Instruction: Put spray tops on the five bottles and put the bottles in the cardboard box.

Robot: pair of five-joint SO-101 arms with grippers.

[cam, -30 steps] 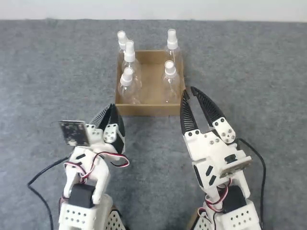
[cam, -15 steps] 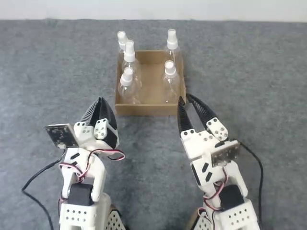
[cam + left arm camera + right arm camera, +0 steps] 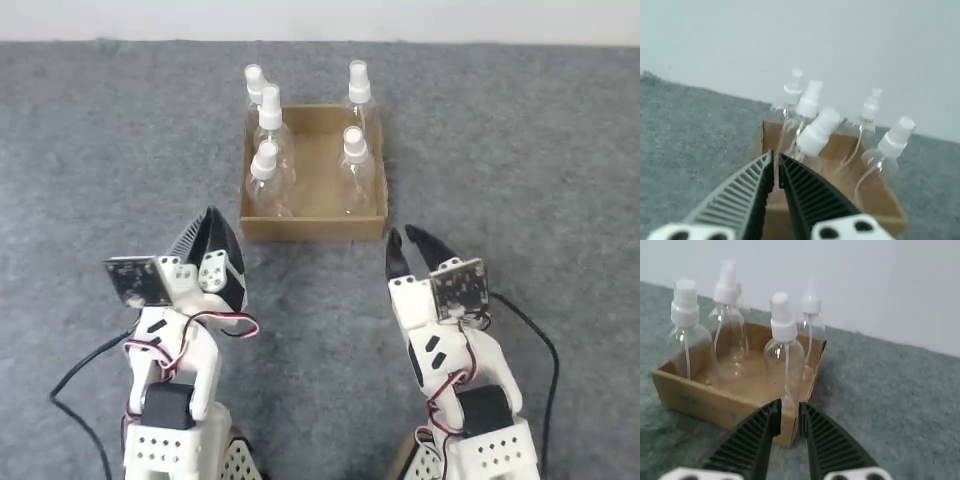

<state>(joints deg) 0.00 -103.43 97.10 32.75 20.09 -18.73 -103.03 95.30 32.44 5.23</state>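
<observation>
The cardboard box sits at the back middle of the grey carpet. Five clear bottles with white spray tops stand upright in it: three along its left side and two along its right side. My left gripper is shut and empty, just short of the box's front left corner. In the left wrist view its fingertips point at the box. My right gripper is near the front right corner, narrowly open and empty. In the right wrist view it faces the box's front wall.
Grey carpet spreads to both sides of the box and in front of it. A pale wall runs along the far edge. Black cables trail beside both arm bases.
My right gripper has lowered near the box's front right corner, and its fingers have stayed narrowly open. My left gripper shifted slightly left and stays shut.
</observation>
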